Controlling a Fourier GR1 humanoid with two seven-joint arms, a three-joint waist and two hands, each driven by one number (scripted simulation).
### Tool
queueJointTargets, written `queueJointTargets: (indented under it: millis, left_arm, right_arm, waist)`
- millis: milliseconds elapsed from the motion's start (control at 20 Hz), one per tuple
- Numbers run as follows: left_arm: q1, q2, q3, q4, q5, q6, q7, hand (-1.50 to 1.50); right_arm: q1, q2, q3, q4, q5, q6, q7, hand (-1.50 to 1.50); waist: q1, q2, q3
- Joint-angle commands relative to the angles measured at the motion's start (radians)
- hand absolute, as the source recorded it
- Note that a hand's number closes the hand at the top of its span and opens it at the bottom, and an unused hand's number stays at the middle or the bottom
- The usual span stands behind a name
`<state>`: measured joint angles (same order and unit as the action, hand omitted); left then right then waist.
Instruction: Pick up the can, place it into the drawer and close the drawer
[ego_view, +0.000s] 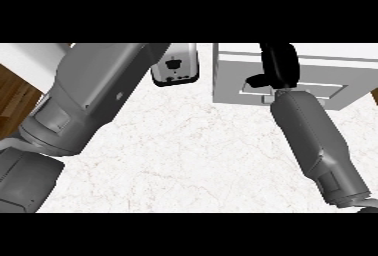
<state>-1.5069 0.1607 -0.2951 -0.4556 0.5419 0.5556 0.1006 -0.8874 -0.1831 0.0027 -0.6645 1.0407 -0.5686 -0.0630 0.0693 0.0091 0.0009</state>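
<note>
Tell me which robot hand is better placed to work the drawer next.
Right. The right robot hand is at the white drawer unit, with its forearm stretched toward it. The left forearm lies along the counter's other side, and its robot hand is out of view.

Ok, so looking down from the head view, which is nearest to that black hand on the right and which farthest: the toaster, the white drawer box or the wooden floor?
1. Drawer box, top right: the right hand overlaps it.
2. Toaster, to the hand's left, at the counter's back.
3. Wooden floor, at the far left edge.
</note>
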Motion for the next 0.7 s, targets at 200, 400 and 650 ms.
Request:
queueJointTargets:
  millis: [200,400,650]
  left_arm:
    - [0.108,0.038,-0.032,-0.139,-0.024,-0.011,0.050,-1.50]
    - [0.143,0.094,-0.022,-0.189,-0.023,-0.036,0.064,-1.50]
    - [0.142,0.115,-0.031,-0.263,-0.022,-0.027,0.139,-1.50]
  right_arm:
    - [-0.172,-0.002,-0.048,0.220,0.037,-0.117,-0.004,-1.50]
    - [-0.259,-0.011,-0.058,0.283,0.045,-0.104,0.003,-1.50]
    - [-0.309,-0.011,-0.102,0.313,0.004,-0.113,-0.021,-1.50]
  waist:
    - [0.031,0.002,0.000]
    - [0.032,0.006,-0.001]
    - [0.061,0.008,0.001]
